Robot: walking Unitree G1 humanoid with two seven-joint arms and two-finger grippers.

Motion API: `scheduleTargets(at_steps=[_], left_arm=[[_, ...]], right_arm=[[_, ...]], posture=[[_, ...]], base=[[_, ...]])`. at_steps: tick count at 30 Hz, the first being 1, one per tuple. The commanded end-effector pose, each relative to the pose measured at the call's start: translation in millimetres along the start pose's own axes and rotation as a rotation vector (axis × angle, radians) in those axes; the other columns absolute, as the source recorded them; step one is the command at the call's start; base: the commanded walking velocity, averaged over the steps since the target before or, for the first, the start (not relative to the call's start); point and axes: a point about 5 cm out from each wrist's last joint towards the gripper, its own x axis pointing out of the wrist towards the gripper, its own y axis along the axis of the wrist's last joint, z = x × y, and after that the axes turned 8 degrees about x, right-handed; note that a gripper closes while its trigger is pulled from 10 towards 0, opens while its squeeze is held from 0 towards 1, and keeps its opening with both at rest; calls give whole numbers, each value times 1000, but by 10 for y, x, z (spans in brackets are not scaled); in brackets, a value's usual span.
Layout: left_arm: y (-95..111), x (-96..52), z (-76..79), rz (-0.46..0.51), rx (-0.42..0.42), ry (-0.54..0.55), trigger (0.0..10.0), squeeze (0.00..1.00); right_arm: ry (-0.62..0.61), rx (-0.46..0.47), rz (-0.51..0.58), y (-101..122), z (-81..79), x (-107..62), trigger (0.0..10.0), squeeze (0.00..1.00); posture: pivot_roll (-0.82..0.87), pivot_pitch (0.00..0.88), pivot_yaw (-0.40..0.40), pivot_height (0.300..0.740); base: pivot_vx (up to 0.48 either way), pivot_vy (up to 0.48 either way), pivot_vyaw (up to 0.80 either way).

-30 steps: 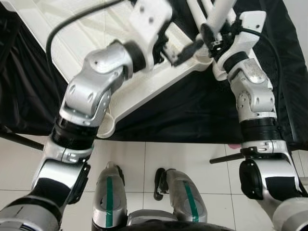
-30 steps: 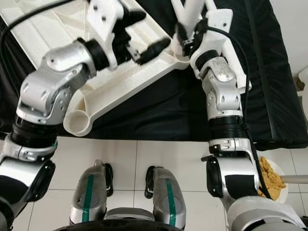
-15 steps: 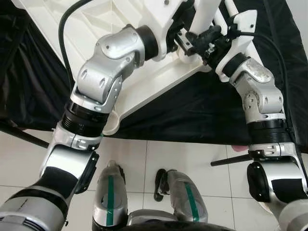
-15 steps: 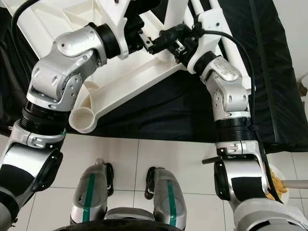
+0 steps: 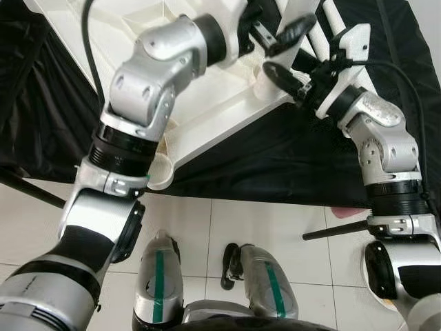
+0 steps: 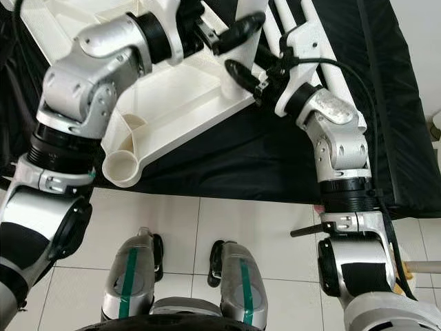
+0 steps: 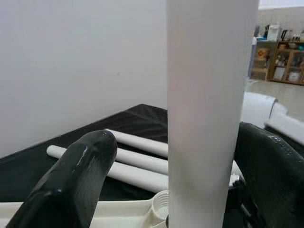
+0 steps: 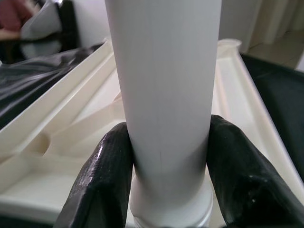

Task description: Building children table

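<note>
The white tabletop (image 6: 172,103) lies upside down on a black cloth. A white table leg (image 8: 164,71) stands upright in its corner socket. My right gripper (image 8: 173,178) is shut on the leg just above the socket, both fingers pressed against the tube. It also appears as the right gripper (image 5: 289,77) in the left eye view. Higher up the same leg (image 7: 204,95), my left gripper (image 7: 171,180) is open, its fingers (image 7: 71,185) spread on either side with a gap to the tube. From the head, the left gripper (image 5: 275,27) reaches in from the left.
Spare white legs (image 7: 137,161) lie side by side on the black cloth (image 5: 275,158) behind the tabletop. An empty round socket (image 5: 160,172) sits at the near corner. A black rod (image 5: 337,231) sticks out over the tiled floor by my right arm.
My left gripper has risen from beside the socket and now straddles the leg higher up. The right gripper has shifted sideways at the leg's base.
</note>
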Motion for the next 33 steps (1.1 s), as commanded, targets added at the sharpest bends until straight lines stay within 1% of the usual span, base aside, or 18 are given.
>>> scheduleTargets(at_steps=[1,2,3,4,5,6,7,8,11,13,14,15,16,22,28,33], left_arm=[[71,27,-25,19,-25,-6,10000,0],[108,34,-51,33,-60,-6,10000,0],[108,34,-51,33,-60,-6,10000,0],[143,37,-73,47,-91,-8,10000,0],[143,37,-73,47,-91,-8,10000,0],[184,41,-106,64,-126,-5,10000,0],[184,41,-106,64,-126,-5,10000,0],[219,42,-131,81,-162,-6,10000,0],[294,28,-147,113,-182,-27,10000,0],[294,28,-147,113,-182,-27,10000,0],[338,16,-144,131,-189,-48,7843,0],[338,16,-144,131,-189,-48,7843,0],[378,6,-145,150,-204,-65,0,0],[462,-16,-119,194,-218,-107,0,0],[475,-21,-107,198,-211,-118,0,0],[475,-21,-117,185,-202,-102,0,0]], right_arm=[[47,-6,-8,5,-46,-17,10000,0],[69,-9,-23,-16,-66,-33,10000,0],[69,-9,-23,-16,-66,-33,10000,0],[82,-4,-33,-35,-77,-44,10000,0],[82,-4,-33,-35,-77,-44,10000,0],[84,-10,-44,-55,-76,-53,10000,0],[84,-10,-44,-55,-76,-53,10000,0],[85,-11,-53,-72,-75,-60,10000,0],[89,-11,-62,-89,-71,-71,10000,0],[89,-11,-62,-89,-71,-71,10000,0],[86,-11,-63,-90,-59,-78,10000,0],[86,-11,-63,-90,-59,-78,10000,0],[83,-13,-65,-91,-45,-84,10000,0],[75,-18,-64,-78,-14,-88,10000,0],[71,-13,-61,-77,-9,-83,10000,0],[67,6,-47,-69,-5,-70,10000,0]], posture=[[78,1,-52,740],[76,0,-51,740],[76,0,-51,740],[75,0,-50,740],[75,0,-50,740],[75,0,-50,740],[75,0,-50,740],[74,0,-50,740],[74,0,-51,740],[74,0,-51,740],[74,0,-51,740],[74,0,-51,740],[74,0,-49,740],[73,0,-50,740],[71,0,-53,740],[72,0,-57,740]], base=[[0,0,0],[0,0,0],[0,0,0],[0,0,0],[0,0,0],[0,0,0],[0,0,0],[0,0,0],[0,0,0],[0,0,0],[0,0,0],[0,0,0],[0,0,0],[0,0,0],[0,0,0],[0,0,0]])
